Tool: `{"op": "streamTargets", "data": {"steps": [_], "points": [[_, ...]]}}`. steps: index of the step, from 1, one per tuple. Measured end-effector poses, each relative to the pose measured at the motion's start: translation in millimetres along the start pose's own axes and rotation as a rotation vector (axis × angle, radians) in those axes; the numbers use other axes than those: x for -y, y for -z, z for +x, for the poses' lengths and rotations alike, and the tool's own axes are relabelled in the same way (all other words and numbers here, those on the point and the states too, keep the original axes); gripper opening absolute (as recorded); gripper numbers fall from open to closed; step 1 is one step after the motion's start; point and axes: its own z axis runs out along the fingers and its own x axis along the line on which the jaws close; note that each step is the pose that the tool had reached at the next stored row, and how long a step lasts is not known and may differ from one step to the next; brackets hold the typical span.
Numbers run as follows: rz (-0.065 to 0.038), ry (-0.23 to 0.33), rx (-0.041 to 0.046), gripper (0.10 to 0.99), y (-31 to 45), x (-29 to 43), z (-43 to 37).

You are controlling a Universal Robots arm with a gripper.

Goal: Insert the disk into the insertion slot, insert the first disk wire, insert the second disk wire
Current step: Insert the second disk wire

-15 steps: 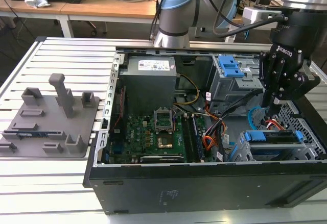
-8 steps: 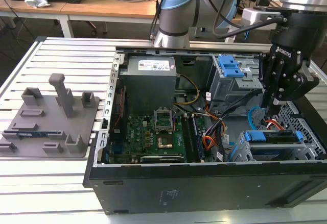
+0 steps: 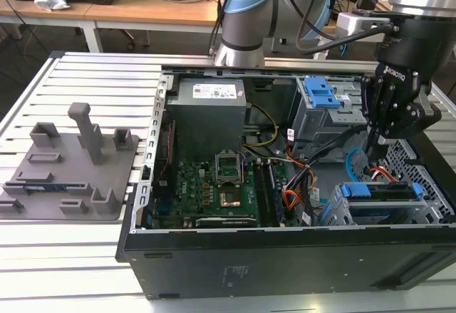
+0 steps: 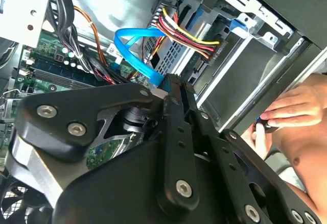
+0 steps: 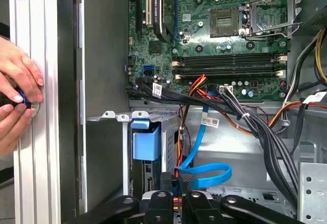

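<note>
Down at four o'clock in the open computer case [image 3: 142, 206], as the exterior view shows it, your disk [image 3: 377, 191] sits in its slot [image 3: 336, 217], the blue frame level with the cage's top edge, so that step looks done. Just toward twelve o'clock from it hangs the gripper [image 3: 370, 152], pointing down at a slight tilt, probably so the plug meets the drive's end squarely. Its jaws are clenched: in the first wrist view they pinch the black plug of the blue cable [image 5: 212, 175], which loops away from the fingertips. I judge this to be one of the two disk wires, not yet seated. A bundle of coloured wires [image 4: 186, 35] runs close by; you cannot tell whether it is plugged in. Outside the case wall, a person's hands [image 5: 15, 99] hold something small.
</note>
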Motion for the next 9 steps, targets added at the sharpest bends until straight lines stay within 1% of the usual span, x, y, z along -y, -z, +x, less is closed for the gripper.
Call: {"op": "streamTargets", "data": {"steps": [2,3,5,6,7,8,9], "points": [[0.0,0.0,-0.0002,0.165,0.1,0.0,0.0],[0.0,0.0,-0.0001,0.165,0.1,1.1,0.0],[-0.005,0.002,-0.0002,0.165,0.0,12.8,-0.1],[-0.006,0.002,-0.0002,0.165,0.0,16.5,-0.2],[-0.007,0.002,-0.0002,0.165,0.0,18.5,-0.1],[-0.008,0.001,0.0,0.165,-0.3,18.8,1.0],[-0.008,-0.001,0.0057,0.165,-1.0,18.9,3.3]]}}
